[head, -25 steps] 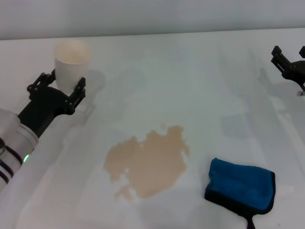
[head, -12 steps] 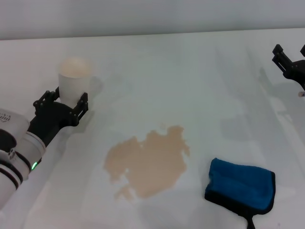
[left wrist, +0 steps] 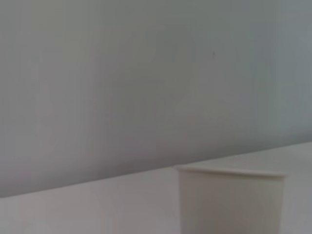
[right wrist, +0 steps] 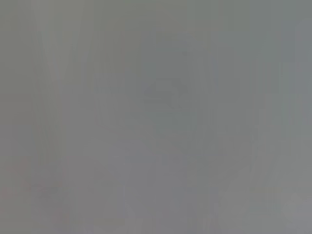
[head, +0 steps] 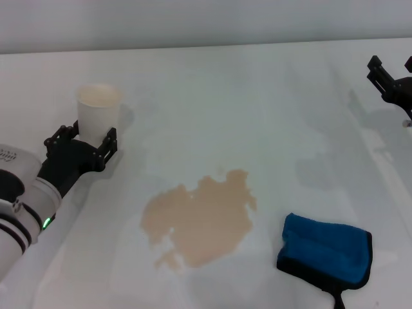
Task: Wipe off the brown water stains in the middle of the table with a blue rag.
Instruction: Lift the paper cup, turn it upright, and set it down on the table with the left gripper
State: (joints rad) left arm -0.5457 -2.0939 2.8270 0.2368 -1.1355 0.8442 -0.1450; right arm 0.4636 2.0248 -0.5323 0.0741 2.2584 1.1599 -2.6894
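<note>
the wiping has not begun. the light tan, ragged-edged blotch of brown water stains lies whole in the lower middle of the frame on the broad white bench. the bright blue fuzzy folded rag with black trim lies flat at the lower right, just beside the stain and touched by neither arm. the left claw, at the left, holds a cream-white paper cup. the right claw, at the upper right edge, holds nothing; its fingers look spread. picking up the rag and all the wiping are left.
</note>
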